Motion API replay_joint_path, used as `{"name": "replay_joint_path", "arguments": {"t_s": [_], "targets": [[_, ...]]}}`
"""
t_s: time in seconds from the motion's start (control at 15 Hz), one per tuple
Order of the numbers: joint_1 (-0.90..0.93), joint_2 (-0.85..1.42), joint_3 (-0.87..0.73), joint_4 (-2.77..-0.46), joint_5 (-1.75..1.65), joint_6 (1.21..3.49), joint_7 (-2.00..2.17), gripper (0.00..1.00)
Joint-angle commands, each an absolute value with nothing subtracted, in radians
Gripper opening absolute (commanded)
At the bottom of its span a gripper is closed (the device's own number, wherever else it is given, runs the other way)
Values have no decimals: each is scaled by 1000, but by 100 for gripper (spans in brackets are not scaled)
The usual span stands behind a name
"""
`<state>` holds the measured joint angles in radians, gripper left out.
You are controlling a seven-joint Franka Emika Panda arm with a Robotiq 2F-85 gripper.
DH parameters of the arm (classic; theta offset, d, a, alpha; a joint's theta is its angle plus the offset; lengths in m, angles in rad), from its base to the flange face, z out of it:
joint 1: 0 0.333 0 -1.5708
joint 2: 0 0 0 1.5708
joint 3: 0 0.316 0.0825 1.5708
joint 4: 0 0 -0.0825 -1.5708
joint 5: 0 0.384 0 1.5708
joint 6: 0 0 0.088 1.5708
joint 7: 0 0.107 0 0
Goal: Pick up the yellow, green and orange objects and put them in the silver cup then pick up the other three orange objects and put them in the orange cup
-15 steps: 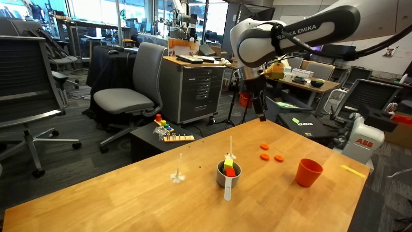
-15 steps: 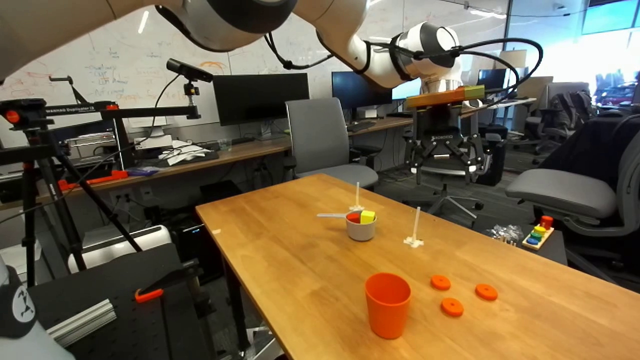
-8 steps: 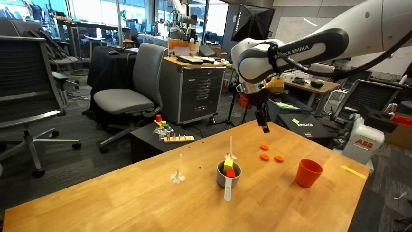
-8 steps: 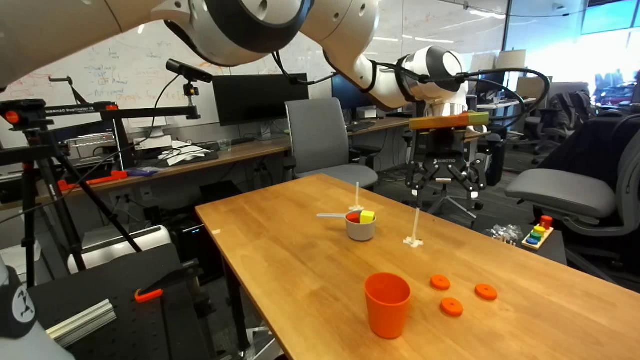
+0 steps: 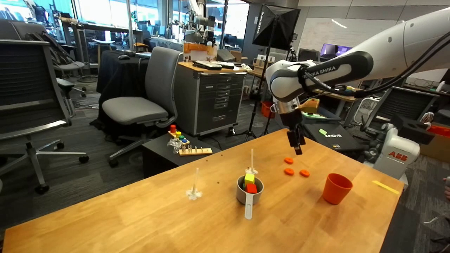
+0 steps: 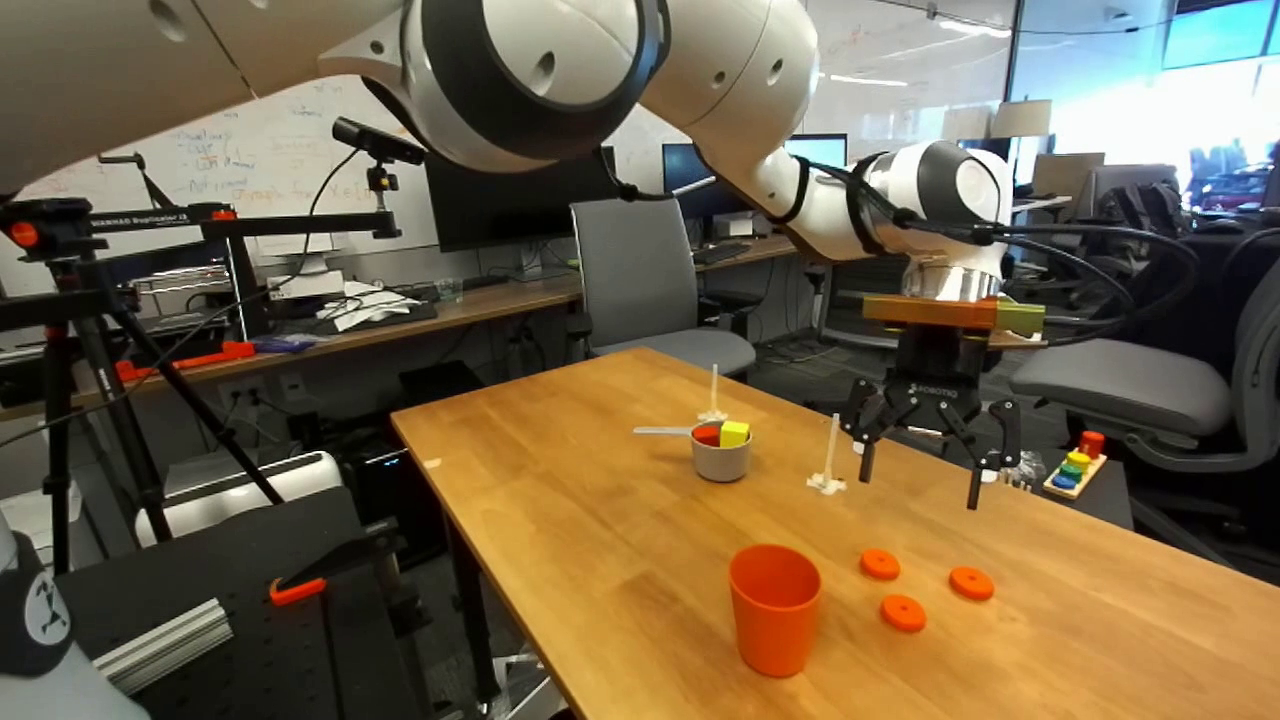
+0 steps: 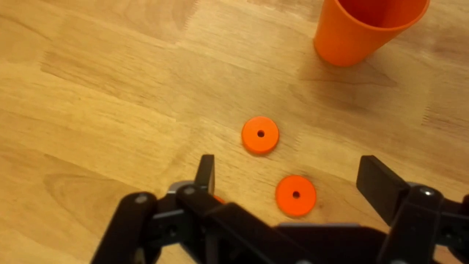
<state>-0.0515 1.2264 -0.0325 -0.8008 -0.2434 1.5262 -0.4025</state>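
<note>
"What's in the silver cup [image 5: 241, 197]?"

"The yellow block [image 5: 249, 178] and the red block [image 5: 251, 188], both showing at the rim. A sliver of a green piece [image 5: 244, 185] shows beside the yellow one; most of it is hidden."

"And the orange cup [image 6: 775, 635]?"

"Upright on the table [image 6: 600, 520], well apart from the silver one. I can't see down to its bottom, so I can't tell what's in it."

"Where are the three orange discs [image 6: 903, 613]?"

"Lying flat on the wood near the orange cup, apart from one another. In the wrist view two show whole; the third is mostly hidden behind a finger."

"The gripper [image 6: 919, 477]?"

"Fingers spread wide, hanging over the table above the discs. In the wrist view, one disc shows in the gap between them."
</note>
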Motion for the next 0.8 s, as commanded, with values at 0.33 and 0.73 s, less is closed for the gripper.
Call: {"name": "replay_joint_path", "arguments": {"t_s": [0.33,0.73], "targets": [[-88,1322,-46,-679,-201,1687,-262,100],[-90,1297,-45,-723,-212,1758,-192,100]]}}
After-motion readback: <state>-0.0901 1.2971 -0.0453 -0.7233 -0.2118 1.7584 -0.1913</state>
